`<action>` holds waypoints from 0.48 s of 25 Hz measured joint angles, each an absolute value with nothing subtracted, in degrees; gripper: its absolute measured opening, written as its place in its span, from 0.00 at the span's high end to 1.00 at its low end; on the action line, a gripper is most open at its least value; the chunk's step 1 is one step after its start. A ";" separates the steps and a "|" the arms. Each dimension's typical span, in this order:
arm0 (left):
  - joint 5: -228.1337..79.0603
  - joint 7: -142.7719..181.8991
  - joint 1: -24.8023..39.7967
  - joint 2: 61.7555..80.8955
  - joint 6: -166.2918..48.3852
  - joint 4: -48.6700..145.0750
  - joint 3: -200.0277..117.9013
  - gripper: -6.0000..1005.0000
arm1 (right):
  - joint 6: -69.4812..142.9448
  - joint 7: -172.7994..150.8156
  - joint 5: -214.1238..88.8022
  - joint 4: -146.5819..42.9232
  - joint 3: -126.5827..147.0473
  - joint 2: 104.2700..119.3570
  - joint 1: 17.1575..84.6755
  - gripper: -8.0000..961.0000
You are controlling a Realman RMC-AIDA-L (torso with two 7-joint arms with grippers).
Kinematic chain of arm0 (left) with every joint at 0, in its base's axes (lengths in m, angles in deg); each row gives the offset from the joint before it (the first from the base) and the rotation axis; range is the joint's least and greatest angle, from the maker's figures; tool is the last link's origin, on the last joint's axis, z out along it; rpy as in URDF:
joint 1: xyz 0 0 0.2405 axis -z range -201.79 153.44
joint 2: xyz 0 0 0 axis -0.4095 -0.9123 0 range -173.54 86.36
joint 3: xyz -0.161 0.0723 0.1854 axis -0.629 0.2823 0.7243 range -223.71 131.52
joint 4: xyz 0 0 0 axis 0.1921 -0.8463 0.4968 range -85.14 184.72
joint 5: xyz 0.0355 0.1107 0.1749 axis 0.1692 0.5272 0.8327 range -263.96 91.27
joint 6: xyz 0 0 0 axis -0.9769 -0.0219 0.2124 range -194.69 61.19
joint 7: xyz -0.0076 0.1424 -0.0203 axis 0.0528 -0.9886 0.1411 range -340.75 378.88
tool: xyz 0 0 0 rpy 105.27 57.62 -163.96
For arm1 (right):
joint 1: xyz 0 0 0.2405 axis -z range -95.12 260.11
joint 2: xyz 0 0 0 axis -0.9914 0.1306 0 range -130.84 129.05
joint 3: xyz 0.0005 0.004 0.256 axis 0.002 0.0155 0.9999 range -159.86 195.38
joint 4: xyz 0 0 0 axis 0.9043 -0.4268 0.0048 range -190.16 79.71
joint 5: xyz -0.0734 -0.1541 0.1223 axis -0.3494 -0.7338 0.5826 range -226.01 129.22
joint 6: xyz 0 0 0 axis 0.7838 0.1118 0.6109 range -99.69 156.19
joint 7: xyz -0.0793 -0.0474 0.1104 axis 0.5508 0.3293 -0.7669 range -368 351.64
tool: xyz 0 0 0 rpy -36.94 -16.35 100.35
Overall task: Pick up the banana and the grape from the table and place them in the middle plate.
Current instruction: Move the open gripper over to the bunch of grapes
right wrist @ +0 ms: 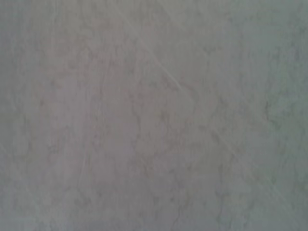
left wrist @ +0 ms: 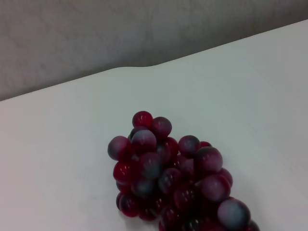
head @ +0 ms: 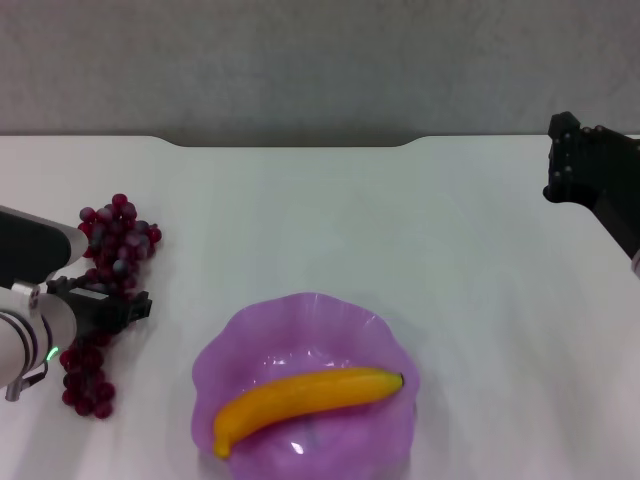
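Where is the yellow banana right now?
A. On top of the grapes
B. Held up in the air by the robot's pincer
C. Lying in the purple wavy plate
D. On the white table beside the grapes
C: the curved yellow-orange plastic banana lies across the translucent purple plate with the wavy rim, while the bunch of dark red-purple grapes sits on the plain white table under the left pincer.
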State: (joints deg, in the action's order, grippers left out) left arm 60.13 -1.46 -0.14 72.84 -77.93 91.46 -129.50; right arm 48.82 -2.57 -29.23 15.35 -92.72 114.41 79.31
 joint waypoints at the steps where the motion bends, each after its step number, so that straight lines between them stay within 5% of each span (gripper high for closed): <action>1: 60.13 -1.55 -0.13 72.83 -77.92 91.45 -129.50 0.13 | 48.82 -2.57 -29.23 15.35 -92.72 114.41 79.31 0.97; 12: 60.17 -1.86 1.15 72.77 -77.90 89.21 -129.50 0.13 | 48.81 -2.68 -29.23 15.19 -92.72 114.41 79.21 0.98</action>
